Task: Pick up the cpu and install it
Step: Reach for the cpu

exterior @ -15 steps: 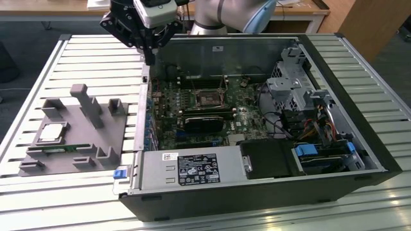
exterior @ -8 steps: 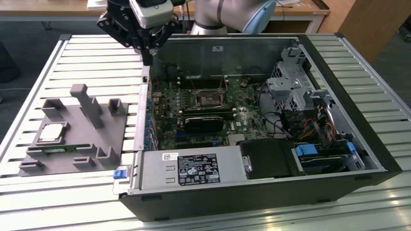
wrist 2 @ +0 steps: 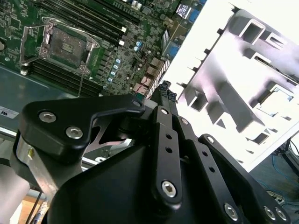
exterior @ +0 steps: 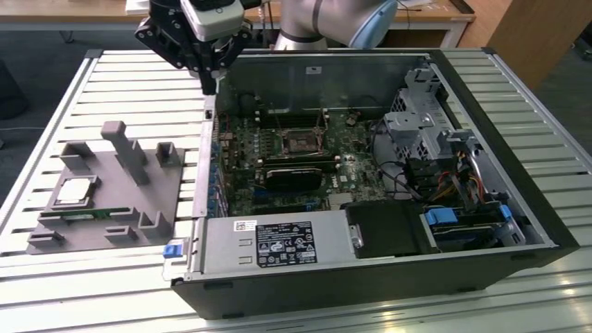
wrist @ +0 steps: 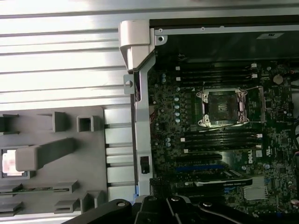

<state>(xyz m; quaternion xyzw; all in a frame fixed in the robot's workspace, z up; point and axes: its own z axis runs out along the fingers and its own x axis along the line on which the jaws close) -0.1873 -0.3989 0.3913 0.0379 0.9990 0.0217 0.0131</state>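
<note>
The cpu [exterior: 74, 191], a small silver square with a pale rim, lies in a recess of the grey holder tray [exterior: 138, 201] at the exterior view's left. In the first wrist view the cpu [wrist: 10, 164] is partly hidden behind a grey post. The open socket [exterior: 301, 142] sits on the motherboard inside the case; the socket [wrist: 222, 107] has its frame lifted and nothing in it. My gripper [exterior: 211, 82] hangs above the case's left wall, between tray and motherboard. Its black fingers [wrist 2: 163, 100] run together to a point with nothing between them.
The open computer case [exterior: 518, 208] lies on a slatted metal table [exterior: 120, 76]. A green memory stick [exterior: 88, 214] rests in the tray near the cpu, between low grey brackets [exterior: 125, 149]. A black block [exterior: 296, 173], power supply [exterior: 277, 243] and drive cage [exterior: 425, 132] crowd the case.
</note>
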